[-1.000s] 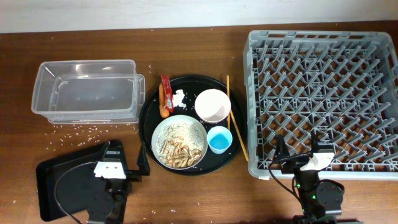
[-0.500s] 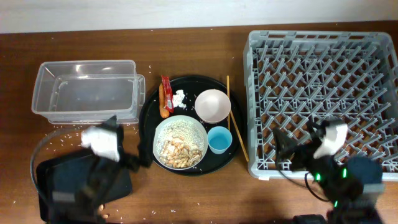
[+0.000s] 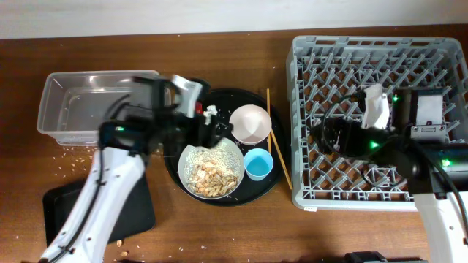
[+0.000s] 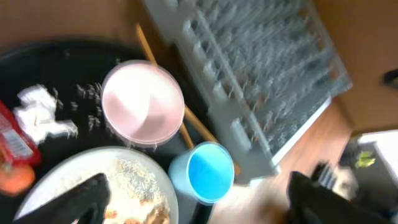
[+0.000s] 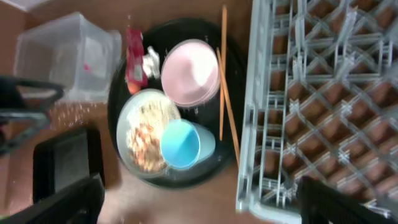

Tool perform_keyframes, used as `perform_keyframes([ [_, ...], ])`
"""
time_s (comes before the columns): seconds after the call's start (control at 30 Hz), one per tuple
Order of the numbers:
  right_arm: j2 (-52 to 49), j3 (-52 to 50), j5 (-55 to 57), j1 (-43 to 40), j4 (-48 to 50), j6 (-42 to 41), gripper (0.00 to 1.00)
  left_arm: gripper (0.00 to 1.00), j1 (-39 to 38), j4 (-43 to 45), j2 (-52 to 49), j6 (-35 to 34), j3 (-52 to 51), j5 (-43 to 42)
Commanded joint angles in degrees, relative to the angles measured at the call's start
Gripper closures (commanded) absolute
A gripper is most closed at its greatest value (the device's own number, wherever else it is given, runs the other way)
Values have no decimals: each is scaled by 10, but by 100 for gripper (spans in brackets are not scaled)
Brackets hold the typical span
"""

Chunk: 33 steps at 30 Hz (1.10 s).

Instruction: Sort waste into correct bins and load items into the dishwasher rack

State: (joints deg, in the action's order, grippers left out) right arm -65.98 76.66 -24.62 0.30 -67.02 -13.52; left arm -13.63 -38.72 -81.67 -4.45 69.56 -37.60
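Observation:
A white bowl [image 3: 250, 123], a light-blue cup [image 3: 257, 164], a shallow bowl of rice and brown scraps [image 3: 212, 166], a white tissue [image 3: 212, 111] and a red wrapper [image 4: 12, 134] sit on the round black tray [image 3: 272, 183]. The orange sausage [image 4: 12, 177] shows in the left wrist view. Chopsticks [image 3: 276, 146] lie along the tray's right rim, next to the grey rack [image 3: 380, 109]. My left gripper [image 3: 210, 131] is open and empty above the round tray's left part. My right gripper [image 3: 327, 137] is open and empty above the rack's left part.
The clear tub [image 3: 88, 102] stands at the left, and the black rectangular tray [image 3: 66, 212] lies at the front left. Loose rice grains are scattered on the table between them. The left arm hides part of the round tray's left side from overhead.
Both arms have left the table's front edge. The left arm has swung up and right over the round tray. The right arm has moved back over the rack.

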Motion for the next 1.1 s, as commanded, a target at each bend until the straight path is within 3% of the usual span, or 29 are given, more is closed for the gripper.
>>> perform_keyframes([
  [0.0, -3, 9, 64, -3, -35, -5, 2, 28, -118, -15, -8, 13, 8, 136],
  [0.03, -3, 9, 87, -3, -33, -5, 2, 35, -164, -15, -11, 4, 8, 229],
  [0.1, -4, 9, 90, -3, -17, -5, 2, 36, -220, -12, -26, -33, 7, 366],
  [0.3, -20, 8, 90, -3, -31, -5, 2, 44, -265, -10, -134, -38, 8, 350],
  [0.53, -40, 7, 90, -3, -33, -5, 2, 79, -265, 9, -206, -38, 7, 374],
  [0.57, -42, 7, 90, -3, -34, -5, 2, 95, -265, 9, -206, -38, 8, 375],
  [0.67, -42, 7, 90, -3, -35, -5, 2, 100, -256, -58, -187, -50, 76, 350],
  [0.77, -42, 7, 90, -3, -35, -5, 2, 100, -207, -145, -130, -49, 200, 263],
  [0.83, -42, 7, 78, -3, -33, 9, 2, 100, -140, -130, -107, -49, 224, 112],
  [0.9, -42, 8, -59, -3, -23, 133, 6, 100, -72, -121, -107, -45, 224, -80],
  [0.93, -42, 8, -198, -3, -12, 215, 10, 100, -22, -124, -113, -6, 224, -236],
  [1.0, -42, 8, -327, -3, 64, 217, 11, 100, 7, -128, -117, 2, 224, -328],
  [1.07, -42, 8, -349, -3, 144, 156, 10, 100, 6, -128, -117, 3, 224, -391],
])
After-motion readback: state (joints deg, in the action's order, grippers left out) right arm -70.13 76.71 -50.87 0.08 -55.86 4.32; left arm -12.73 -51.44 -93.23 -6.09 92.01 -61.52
